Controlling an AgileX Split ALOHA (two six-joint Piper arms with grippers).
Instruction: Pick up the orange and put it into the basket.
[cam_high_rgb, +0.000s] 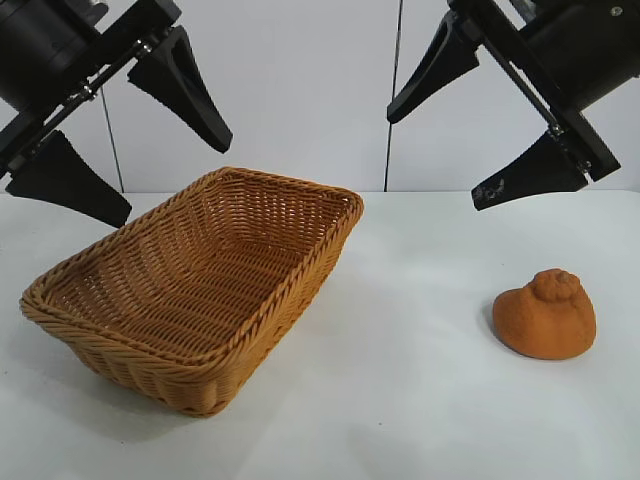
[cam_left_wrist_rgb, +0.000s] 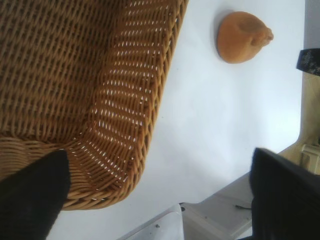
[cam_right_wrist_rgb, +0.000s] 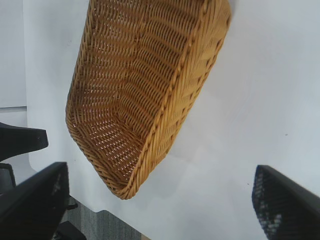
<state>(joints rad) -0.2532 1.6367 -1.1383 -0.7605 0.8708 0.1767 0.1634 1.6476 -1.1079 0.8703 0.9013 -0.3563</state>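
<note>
Orange (cam_high_rgb: 545, 316) well below right fingers (cam_high_rgb: 530, 172).

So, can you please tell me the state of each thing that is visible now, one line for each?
orange: lying on the table, outside the basket, not held.
basket: upright on the table, empty.
left gripper: open, raised above the basket, holding nothing.
right gripper: open, raised above the table, holding nothing.
table: white, carrying the basket and the orange, which stand apart.
</note>
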